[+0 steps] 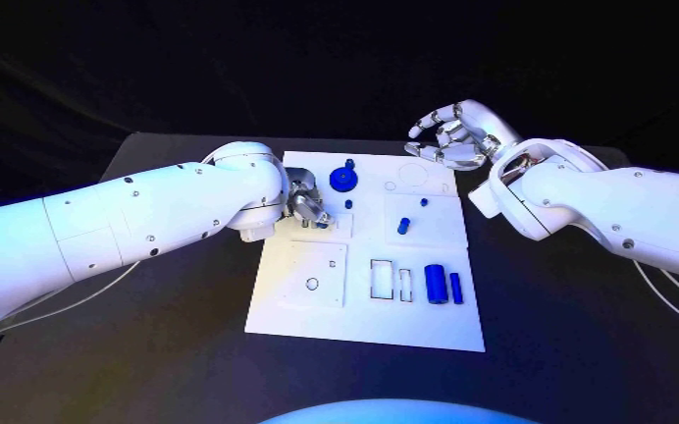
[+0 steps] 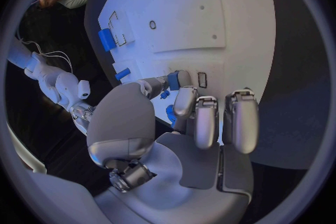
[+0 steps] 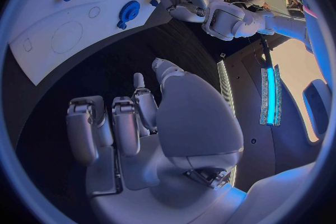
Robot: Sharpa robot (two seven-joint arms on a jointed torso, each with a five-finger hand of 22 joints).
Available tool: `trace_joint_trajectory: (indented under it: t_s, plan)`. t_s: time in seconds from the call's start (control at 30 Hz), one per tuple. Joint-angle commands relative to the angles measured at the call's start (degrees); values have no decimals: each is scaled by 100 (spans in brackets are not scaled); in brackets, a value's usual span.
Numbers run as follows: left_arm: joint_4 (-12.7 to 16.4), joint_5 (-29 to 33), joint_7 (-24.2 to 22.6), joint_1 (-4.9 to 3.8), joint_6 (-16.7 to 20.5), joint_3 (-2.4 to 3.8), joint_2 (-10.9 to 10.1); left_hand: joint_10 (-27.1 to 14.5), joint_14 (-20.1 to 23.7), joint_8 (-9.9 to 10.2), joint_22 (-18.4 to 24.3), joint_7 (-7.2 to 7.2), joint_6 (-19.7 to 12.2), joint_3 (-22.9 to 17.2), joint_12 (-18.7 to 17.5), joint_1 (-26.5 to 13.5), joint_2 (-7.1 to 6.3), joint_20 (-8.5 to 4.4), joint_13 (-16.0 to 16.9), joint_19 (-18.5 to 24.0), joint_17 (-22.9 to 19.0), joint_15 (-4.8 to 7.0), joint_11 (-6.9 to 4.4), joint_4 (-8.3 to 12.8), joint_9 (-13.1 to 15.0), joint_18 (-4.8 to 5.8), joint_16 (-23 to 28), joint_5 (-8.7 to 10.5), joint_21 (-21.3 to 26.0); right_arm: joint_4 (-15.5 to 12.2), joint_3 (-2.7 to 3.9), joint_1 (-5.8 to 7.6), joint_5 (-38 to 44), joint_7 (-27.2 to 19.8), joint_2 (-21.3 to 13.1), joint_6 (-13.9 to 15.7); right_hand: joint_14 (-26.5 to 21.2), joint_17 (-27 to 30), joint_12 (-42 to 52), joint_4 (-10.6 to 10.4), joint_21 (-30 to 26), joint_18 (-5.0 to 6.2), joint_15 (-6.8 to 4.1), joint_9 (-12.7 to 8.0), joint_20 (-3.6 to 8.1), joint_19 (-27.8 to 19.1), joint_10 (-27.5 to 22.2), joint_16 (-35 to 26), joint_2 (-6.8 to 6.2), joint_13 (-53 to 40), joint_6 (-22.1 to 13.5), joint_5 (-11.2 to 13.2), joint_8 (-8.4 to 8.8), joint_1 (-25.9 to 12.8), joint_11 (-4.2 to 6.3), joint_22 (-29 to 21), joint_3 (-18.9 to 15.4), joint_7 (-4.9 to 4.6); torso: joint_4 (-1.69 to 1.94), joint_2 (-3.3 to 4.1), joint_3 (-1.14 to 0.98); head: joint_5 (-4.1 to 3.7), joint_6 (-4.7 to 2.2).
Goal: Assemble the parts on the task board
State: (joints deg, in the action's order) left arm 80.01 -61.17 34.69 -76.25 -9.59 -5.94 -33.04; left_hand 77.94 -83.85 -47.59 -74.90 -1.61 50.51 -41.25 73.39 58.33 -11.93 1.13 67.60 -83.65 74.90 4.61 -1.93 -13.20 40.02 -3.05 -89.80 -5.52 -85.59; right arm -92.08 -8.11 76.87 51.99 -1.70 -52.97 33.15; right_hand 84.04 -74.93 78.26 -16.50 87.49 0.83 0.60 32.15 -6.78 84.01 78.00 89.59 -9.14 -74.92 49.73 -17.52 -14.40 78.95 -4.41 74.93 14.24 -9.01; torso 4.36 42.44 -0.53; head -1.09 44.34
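The left wrist view shows the left robot hand pinching a small blue block; the head view hides it, the right robot hand spread empty.

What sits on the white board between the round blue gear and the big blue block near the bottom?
In the head view, a small blue peg lies between the gear and the block, on the white board.
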Motion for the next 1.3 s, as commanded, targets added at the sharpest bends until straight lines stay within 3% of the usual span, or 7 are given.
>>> trace_joint_trajectory:
  t_s: [0.03,0.8,1.3]
  plan:
    - [14,75,26,40,-240,-26,34,38,-615,9,-525,-30,29,42,16,-57,9,-12,10,-70,1510,36,2,-16,-8,83,-20,0,-31,-9,0,-3,56,-31,4,-64,550,-1342,-23,1,-40,3,-27,-8,31,394,-38,-22,-23,-235,23,-36,-20,-32,6,1290,21,0,-3,-2,3,-1,1]
    - [-8,87,30,40,-199,-26,44,73,-615,-6,-575,-21,69,248,56,-176,39,-19,57,-102,1510,44,-7,-198,-47,94,-20,-2,-51,-15,0,-3,55,-40,-1,-50,550,-1341,-26,-4,-47,4,-30,-12,34,390,-39,-23,-41,-231,23,1,-28,-93,7,1285,21,2,3,-2,7,-37,-7]
    - [-6,142,30,40,-202,-25,37,84,-615,-18,-592,-21,80,536,69,-254,-26,-23,72,-112,1510,44,-6,-311,-78,97,-20,-5,-55,-15,0,-3,55,-46,-3,-47,550,-1341,-26,-4,-47,4,-30,-12,34,390,-39,-23,-41,-231,23,1,-28,-93,7,1285,21,2,7,-3,7,-48,-5]
